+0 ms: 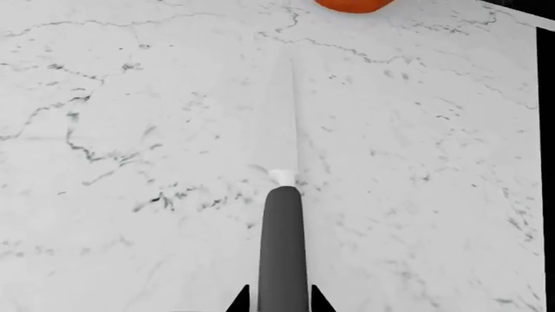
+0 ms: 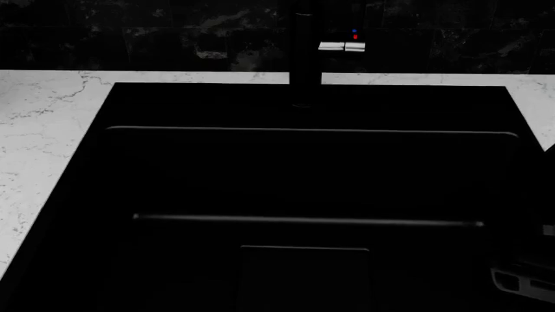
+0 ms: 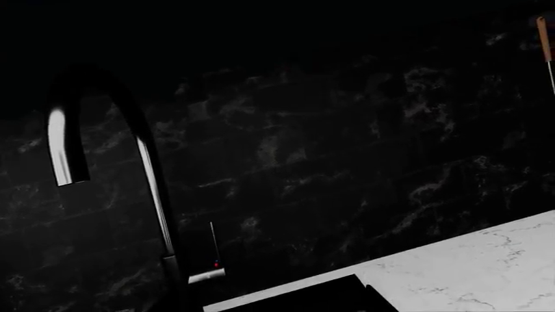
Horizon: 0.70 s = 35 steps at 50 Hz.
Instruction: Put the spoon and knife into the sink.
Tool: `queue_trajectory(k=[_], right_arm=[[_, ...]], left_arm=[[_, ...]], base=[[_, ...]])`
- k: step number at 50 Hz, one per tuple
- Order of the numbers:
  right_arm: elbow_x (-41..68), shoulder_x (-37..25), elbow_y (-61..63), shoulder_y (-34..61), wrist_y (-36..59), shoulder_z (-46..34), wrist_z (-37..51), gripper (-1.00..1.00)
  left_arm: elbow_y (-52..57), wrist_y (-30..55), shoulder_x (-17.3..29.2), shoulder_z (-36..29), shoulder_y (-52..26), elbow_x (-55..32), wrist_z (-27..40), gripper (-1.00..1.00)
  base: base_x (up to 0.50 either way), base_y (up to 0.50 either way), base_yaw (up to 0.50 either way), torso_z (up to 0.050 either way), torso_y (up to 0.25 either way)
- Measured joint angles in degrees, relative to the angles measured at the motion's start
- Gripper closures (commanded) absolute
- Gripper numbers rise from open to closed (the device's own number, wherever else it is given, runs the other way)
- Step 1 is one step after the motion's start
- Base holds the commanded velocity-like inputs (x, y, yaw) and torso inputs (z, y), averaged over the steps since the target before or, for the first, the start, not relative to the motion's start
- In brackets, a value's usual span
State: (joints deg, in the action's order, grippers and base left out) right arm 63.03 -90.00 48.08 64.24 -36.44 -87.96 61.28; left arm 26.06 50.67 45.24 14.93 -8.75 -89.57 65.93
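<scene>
My left gripper (image 1: 281, 304) has its jaws clamped on the dark handle of the knife (image 1: 281, 195); the two black fingertips show on either side of the handle at the edge of the left wrist view. The pale blade runs straight out from the handle, over the white marble counter (image 1: 130, 130). I cannot tell whether the blade touches the counter or hangs above it. Beyond the blade tip, at the far edge of that view, part of an orange round object (image 1: 351, 5) sits on the marble, well apart from the knife.

The sink (image 2: 303, 175) fills most of the head view: a matte black basin with stepped inner ledges, bordered by marble on the left and behind. The black faucet (image 2: 303, 58) rises behind its rear rim, at centre. Only a rectangular outline can be made out on the basin floor; it is very dark.

My right gripper shows only as a pale fragment at the lower right corner of the head view, and I cannot tell the state of its jaws. The right wrist view faces the dark veined wall (image 3: 347, 143), with the curved faucet spout, a corner of the sink and a strip of marble below.

The spoon is not visible in any view.
</scene>
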Motion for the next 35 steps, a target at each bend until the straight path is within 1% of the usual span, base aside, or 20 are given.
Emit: queue_trajectory(k=[13,22,29,35], right_arm=[[-0.31,0.0,-0.03,-0.28,-0.54,-0.2,0.28,-1.0],[-0.56,0.0,-0.03,-0.47,-0.88,-0.3,0.44,-1.0],[-0.32,0.0,-0.1,-0.46,-0.94,-0.2,0.18,-1.0],[-0.37,0.0,-0.39,-0.67,-1.41,-0.32,-0.08,-1.0]], left_arm=[[1.03,-0.5,0.02,-0.35,0.14,0.32,0.82,1.0],[4.81,-0.74,1.48,0.39,-0.98,-0.36,2.71,1.0],[8.74,-0.34,4.17,-0.22,-5.75,-2.88,5.33,1.0],[11.06,1.23,5.96,-4.39,-13.49,-6.83,6.53,1.0]], base=[[0.0,0.0,0.0,-0.001,0.0],[0.0,0.0,0.0,0.0,0.0],[0.0,0.0,0.0,0.0,0.0],[0.0,0.0,0.0,0.0,0.0]])
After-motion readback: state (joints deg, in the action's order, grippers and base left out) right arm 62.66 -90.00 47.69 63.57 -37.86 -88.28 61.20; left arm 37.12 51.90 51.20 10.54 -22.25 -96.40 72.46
